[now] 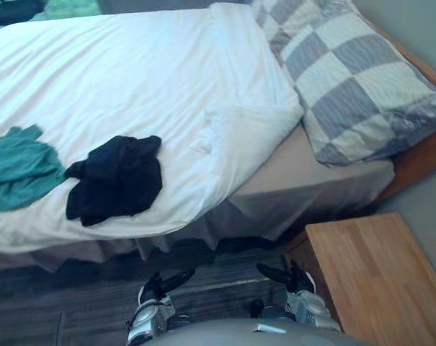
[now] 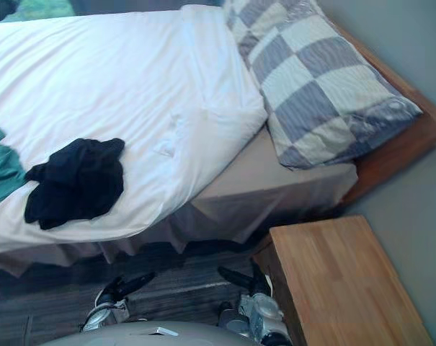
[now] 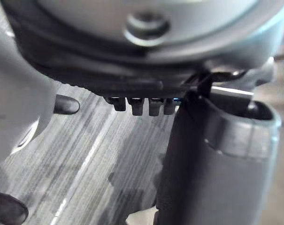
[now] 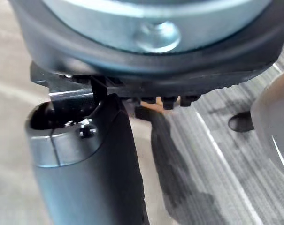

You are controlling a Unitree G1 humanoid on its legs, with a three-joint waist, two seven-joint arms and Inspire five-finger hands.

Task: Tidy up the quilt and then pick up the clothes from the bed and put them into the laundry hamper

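Quilt: soft, bulky; take rumpled corner. Black garment, green garment: light, limp; likely pinch bunched middle. Left hand, right hand: fingers relaxed, empty.

We list: quilt, white matt cloth, lightly creased; black garment and teal garment, soft crumpled cloth; pillow, checked woven cloth; nightstand, smooth matt wood.

bed, white quilt, checked pillow
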